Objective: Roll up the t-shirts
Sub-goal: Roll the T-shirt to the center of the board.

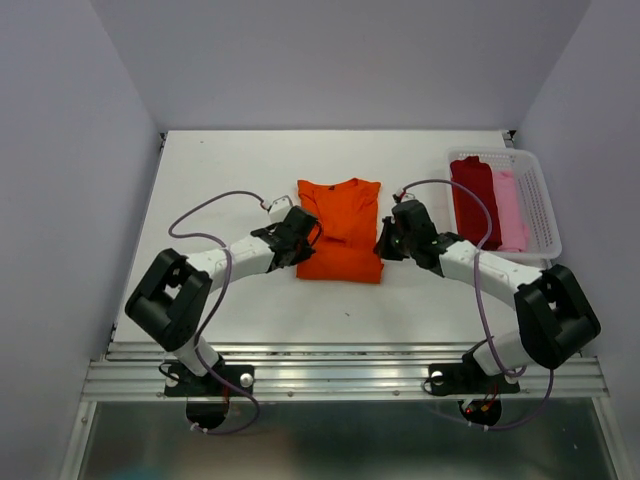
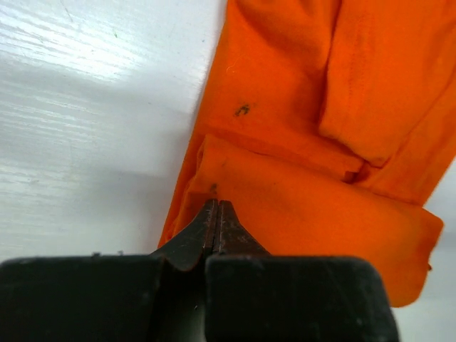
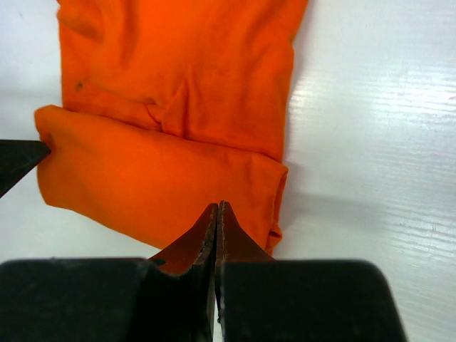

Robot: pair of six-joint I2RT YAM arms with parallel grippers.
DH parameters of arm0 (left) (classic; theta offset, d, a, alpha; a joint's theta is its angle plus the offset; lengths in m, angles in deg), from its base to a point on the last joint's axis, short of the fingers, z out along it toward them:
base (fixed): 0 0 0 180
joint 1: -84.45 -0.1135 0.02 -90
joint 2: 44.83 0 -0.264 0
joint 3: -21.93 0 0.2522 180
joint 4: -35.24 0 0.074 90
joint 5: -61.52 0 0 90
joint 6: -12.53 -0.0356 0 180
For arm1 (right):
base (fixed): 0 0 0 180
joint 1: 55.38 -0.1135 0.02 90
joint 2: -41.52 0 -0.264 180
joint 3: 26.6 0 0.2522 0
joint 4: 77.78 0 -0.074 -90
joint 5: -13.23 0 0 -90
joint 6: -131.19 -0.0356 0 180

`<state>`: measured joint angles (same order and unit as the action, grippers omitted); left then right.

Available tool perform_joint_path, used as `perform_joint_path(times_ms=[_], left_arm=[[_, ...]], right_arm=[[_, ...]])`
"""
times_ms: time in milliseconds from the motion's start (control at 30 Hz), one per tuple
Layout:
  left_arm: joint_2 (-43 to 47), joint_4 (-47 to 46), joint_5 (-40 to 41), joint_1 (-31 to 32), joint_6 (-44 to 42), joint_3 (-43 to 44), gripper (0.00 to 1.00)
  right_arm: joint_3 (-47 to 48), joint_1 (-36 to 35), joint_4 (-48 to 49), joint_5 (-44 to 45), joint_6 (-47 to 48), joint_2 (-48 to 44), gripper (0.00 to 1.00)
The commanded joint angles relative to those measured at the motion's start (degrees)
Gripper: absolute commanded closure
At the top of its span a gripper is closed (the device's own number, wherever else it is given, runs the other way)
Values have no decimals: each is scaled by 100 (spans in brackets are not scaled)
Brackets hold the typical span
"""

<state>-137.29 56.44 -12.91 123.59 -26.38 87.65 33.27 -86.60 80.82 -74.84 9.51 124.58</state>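
The bright orange t-shirt lies flat mid-table, collar away from me, its near part turned over into one thick folded band. My left gripper is shut, its tips at the left end of that band. My right gripper is shut, its tips over the band's right end. No cloth shows between either pair of jaws. The dark red t-shirt and the pale pink t-shirt lie rolled side by side in the basket.
The white lattice basket stands at the right edge of the white table. A metal rail runs along the near edge. Grey walls close in on the left, back and right.
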Motion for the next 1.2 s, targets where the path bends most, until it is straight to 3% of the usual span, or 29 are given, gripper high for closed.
perform_joint_path(times_ms=[0,700,800,1033,1167], left_arm=[[641,301,218,-2,-161,208,100],[-299,-358,-116,-108,-12,-336,100],[-141,-235,-11,-108,15,-442,100],[1246,249,701,-38,-46,-398,100],[1635,310,518,-38,-47,-625,100]], right_arm=[[285,-59,-27,140,66,-177,99],[496,-385,396,-36,-22,1326,99],[513,-385,290,-9,39,1125,99],[496,-385,-62,359,92,-114,98],[145,-385,-150,633,39,-651,85]])
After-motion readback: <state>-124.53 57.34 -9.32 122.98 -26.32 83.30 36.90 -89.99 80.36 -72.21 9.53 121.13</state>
